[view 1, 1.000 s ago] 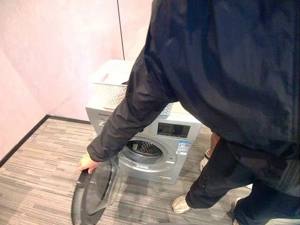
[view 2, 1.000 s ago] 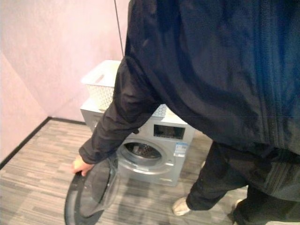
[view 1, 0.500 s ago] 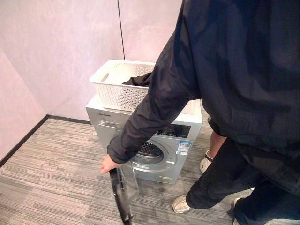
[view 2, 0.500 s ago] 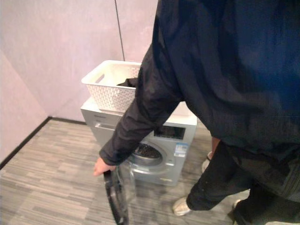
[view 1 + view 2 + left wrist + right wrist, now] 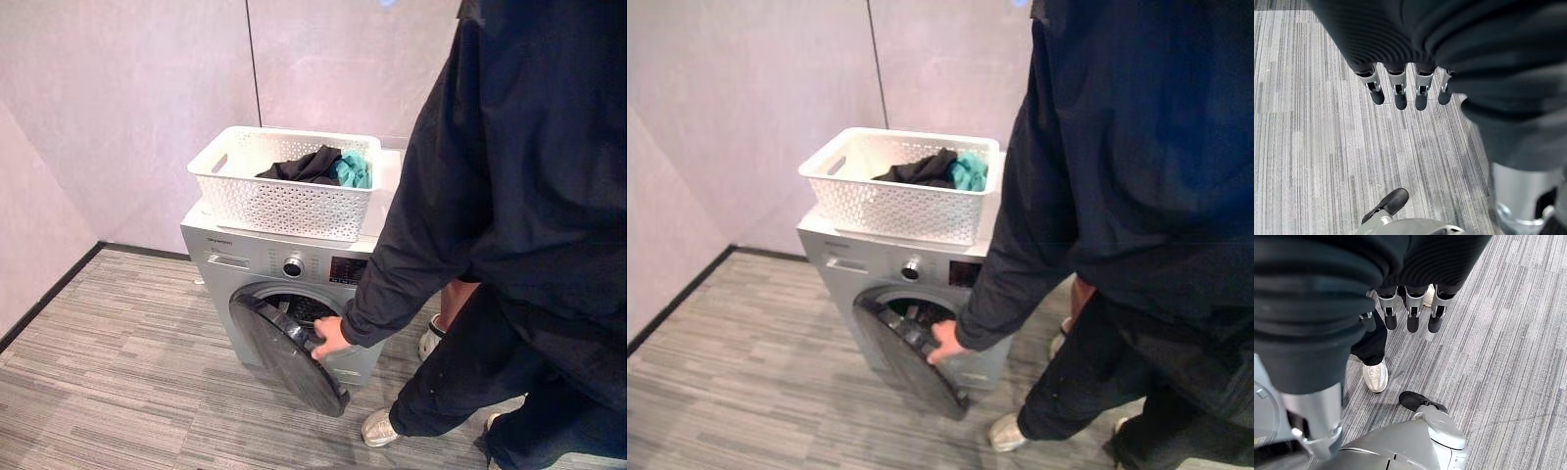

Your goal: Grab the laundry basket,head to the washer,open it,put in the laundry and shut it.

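A white laundry basket (image 5: 286, 206) stands on top of the silver washer (image 5: 253, 260), against the wall. Dark clothes (image 5: 302, 166) and a teal piece (image 5: 355, 168) lie in it. The washer's round dark door (image 5: 286, 354) hangs partly open, and a person's hand (image 5: 329, 337) rests on its edge. The person (image 5: 529, 196) in a dark jacket stands at the right, bent toward the washer. My left hand (image 5: 1400, 96) hangs over the floor with straight fingers, holding nothing. My right hand (image 5: 1412, 316) hangs the same way, open, above the floor.
Grey striped flooring (image 5: 108, 392) lies free to the left of the washer. Pale walls meet in a corner behind it (image 5: 247, 69). The person's legs and pale shoes (image 5: 378, 427) stand right of the washer, and one shoe (image 5: 1375, 376) lies near my right hand.
The person has swung the door from wide open on the left toward the drum and has shifted right, uncovering the basket. My hands have not visibly moved.
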Tool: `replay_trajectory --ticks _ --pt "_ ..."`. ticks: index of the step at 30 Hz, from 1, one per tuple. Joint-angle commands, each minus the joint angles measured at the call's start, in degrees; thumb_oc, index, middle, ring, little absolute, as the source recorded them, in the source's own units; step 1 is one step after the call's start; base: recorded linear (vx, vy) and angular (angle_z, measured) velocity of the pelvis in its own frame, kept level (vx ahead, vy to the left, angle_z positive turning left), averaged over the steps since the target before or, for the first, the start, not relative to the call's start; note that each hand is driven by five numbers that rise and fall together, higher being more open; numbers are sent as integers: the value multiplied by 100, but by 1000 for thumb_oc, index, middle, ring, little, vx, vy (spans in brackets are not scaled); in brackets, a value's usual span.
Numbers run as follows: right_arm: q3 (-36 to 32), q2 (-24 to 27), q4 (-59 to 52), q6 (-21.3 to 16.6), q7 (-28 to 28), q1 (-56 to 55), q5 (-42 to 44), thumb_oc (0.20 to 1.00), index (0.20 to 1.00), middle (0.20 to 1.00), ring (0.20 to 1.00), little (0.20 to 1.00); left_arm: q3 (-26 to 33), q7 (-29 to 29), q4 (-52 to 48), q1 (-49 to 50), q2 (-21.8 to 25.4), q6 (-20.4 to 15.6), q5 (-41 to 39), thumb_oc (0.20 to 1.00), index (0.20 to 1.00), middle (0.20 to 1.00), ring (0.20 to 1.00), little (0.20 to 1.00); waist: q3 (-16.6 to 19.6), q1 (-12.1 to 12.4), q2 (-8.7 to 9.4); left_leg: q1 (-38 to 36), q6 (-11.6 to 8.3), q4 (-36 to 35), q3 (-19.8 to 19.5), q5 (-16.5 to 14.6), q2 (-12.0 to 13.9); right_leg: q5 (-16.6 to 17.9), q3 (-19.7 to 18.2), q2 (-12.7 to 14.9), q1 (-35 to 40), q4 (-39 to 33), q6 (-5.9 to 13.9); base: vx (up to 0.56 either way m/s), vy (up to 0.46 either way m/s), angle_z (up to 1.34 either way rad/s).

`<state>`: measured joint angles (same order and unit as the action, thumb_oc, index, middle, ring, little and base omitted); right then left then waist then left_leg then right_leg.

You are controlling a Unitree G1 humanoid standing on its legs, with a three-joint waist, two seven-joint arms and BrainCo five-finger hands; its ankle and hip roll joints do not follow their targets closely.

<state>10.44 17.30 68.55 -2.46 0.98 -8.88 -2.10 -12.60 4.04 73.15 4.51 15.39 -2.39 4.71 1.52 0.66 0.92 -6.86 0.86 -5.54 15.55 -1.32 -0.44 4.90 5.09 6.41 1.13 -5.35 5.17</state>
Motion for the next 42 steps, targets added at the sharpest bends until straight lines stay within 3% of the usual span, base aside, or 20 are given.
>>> replay_trajectory --ticks 1,18,42 --pt "217 159 264 -6 43 260 -203 1000 1000 1000 1000 1000 58 29 375 -327 46 -30 131 1000 1000 1000 1000 1000 -99 -34 92 179 36 86 -570 -174 -220 -169 149 436 150 229 529 0 0 0" --pt "240 128 502 40 38 312 -261 1000 1000 1000 1000 1000 99 16 501 -354 81 -4 79 1000 1000 1000 1000 1000 -133 66 279 267 3 54 -679 -118 -190 -138 264 419 126 203 512 3 -1 2" --pt "245 73 605 56 51 371 -186 1000 1000 1000 1000 1000 78 20 563 -477 67 -9 -38 1000 1000 1000 1000 1000 -73 138 295 457 -117 54 -888 26 -110 -91 512 405 124 114 468 -17 -13 4"
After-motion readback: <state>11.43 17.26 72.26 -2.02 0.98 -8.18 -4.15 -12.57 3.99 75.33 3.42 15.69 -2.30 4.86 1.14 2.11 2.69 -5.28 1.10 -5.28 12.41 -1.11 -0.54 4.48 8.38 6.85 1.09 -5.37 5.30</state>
